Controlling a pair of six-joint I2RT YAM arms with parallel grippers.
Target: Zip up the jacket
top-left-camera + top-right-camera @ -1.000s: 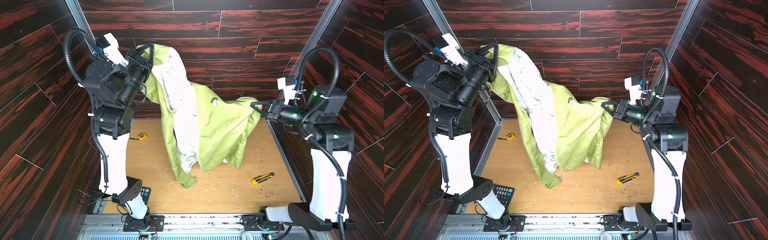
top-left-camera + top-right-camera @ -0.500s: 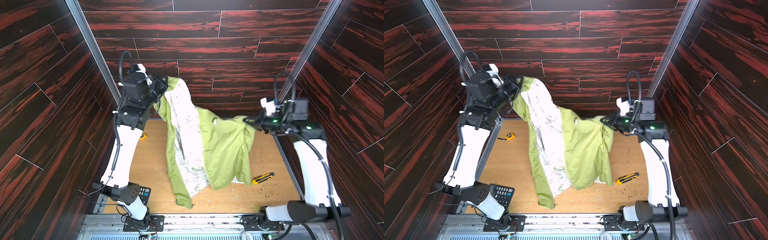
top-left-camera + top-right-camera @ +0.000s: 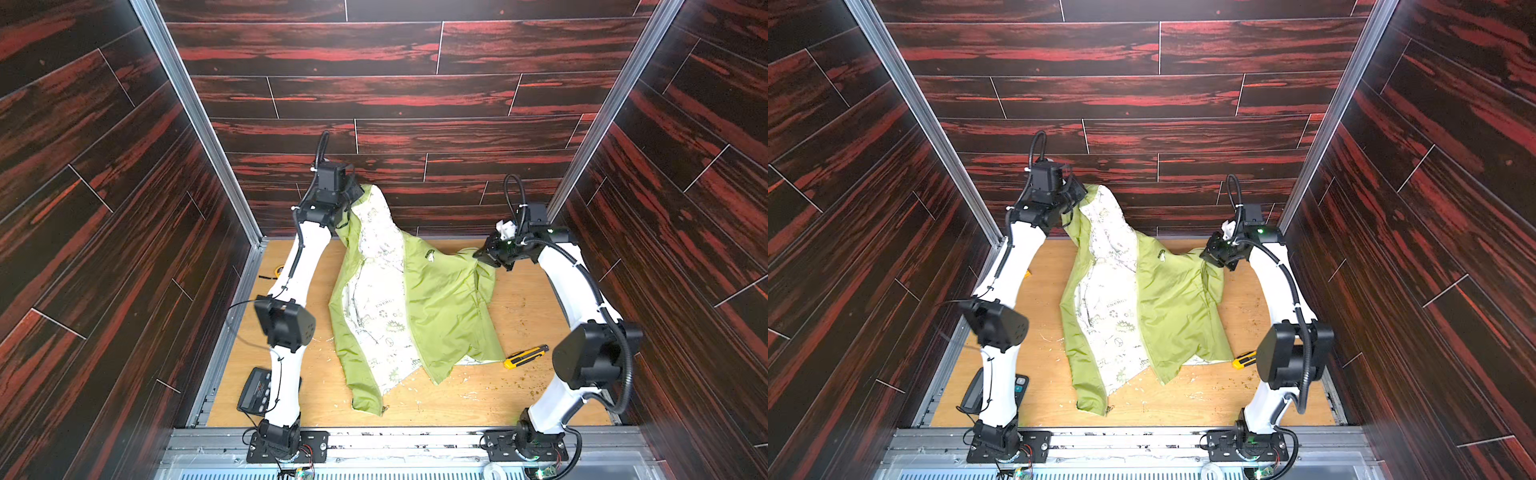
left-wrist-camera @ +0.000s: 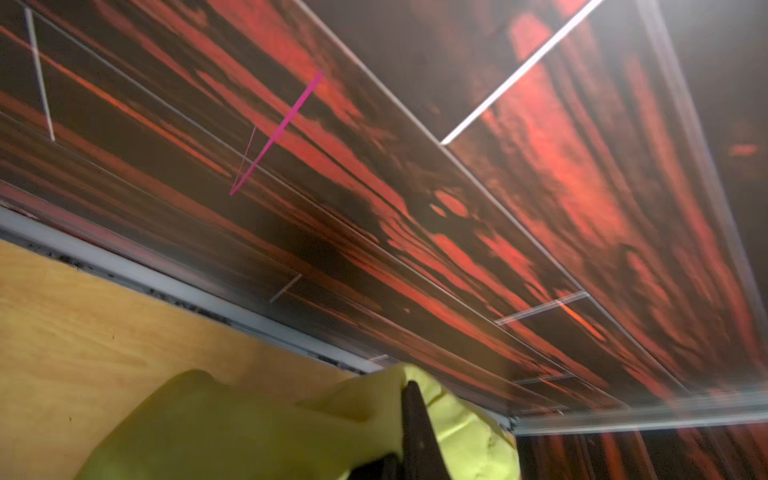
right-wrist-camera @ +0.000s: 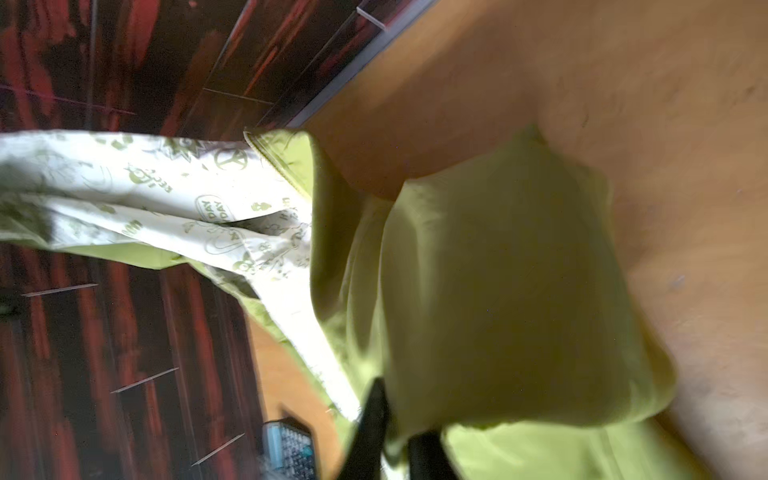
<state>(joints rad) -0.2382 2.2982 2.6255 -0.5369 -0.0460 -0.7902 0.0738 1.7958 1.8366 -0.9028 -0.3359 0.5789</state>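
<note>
1. The left pincer (image 3: 354, 194) is clamped tight on a top edge of the jacket (image 3: 440, 299) and holds it high, close to the back wall. The left wrist view shows lime cloth bunched around one dark finger (image 4: 415, 419).
2. The right pincer (image 3: 482, 255) sits lower than the left one and well apart from it. A peak of the jacket's green shell rises to its tip.
3. In the right wrist view two dark fingers (image 5: 370, 424) show with a fold of cloth between them. The picture is blurred, so I cannot tell whether they pinch it or stand loose.
4. The jacket hangs between the two pincers, unzipped. Its white, green-printed lining (image 3: 374, 307) falls below the left pincer, and the small chest logo (image 3: 429, 255) faces up between the two.
5. The hem lies on the desk (image 3: 536, 399), below both pincers and nearer the arm bases.
6. A yellow utility knife (image 3: 524, 356) lies on the desk below the right pincer, just beside the hem.
7. A dark calculator (image 3: 253, 390) lies far below the left pincer, by that arm's base.
</note>
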